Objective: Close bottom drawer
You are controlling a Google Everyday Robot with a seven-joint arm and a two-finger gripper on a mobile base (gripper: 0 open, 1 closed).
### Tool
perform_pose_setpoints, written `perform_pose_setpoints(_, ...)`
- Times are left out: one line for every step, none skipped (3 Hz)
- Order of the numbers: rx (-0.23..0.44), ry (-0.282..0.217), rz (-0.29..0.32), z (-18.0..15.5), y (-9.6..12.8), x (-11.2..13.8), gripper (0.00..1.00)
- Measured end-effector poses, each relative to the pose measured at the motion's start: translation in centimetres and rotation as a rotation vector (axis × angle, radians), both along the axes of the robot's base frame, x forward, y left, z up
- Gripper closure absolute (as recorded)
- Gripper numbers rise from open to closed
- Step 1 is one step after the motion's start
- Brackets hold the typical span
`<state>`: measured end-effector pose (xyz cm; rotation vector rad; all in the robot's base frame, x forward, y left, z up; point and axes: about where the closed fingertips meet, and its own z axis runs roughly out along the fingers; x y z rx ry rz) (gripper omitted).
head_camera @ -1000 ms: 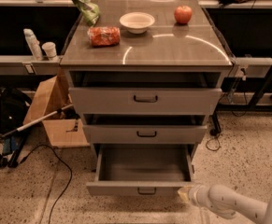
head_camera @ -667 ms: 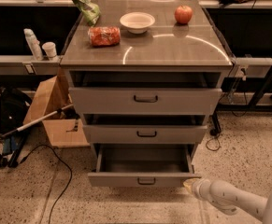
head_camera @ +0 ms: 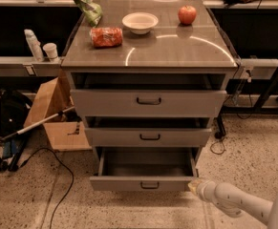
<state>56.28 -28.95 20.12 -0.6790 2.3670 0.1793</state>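
Observation:
The bottom drawer [head_camera: 143, 182] of the grey cabinet [head_camera: 148, 56] stands pulled out, its plain grey inside showing and its black loop handle [head_camera: 149, 185] at the front middle. My gripper [head_camera: 194, 186] is low at the drawer's front right corner, touching or nearly touching the front panel. The white arm [head_camera: 239, 203] runs in from the lower right. The middle drawer [head_camera: 148, 137] and the top drawer [head_camera: 148, 103] are each slightly open.
On the cabinet top lie a white bowl [head_camera: 140, 22], a red apple [head_camera: 187, 14], a red packet [head_camera: 106, 36] and a green bag [head_camera: 85, 1]. A cardboard box [head_camera: 52, 111], a black bag [head_camera: 12, 116] and cables [head_camera: 52, 171] are on the floor at left.
The bottom drawer has slid inward a little. My gripper has moved up and toward the cabinet with the drawer's front right corner.

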Motion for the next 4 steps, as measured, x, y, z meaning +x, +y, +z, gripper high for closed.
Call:
perform_pose_setpoints(-0.008, -0.02, 0.014, 0.1, 0.0, 1.9, 1.0)
perform_pose_setpoints(-0.018, -0.051, 0.011, 0.7, -0.7, 4.4, 1.0)
perform_pose_setpoints(-0.024, -0.08, 0.003, 1.3, -1.2, 6.4, 1.0)
perform_pose_setpoints(-0.035, -0.114, -0.004, 2.2, -1.4, 8.2, 1.0)
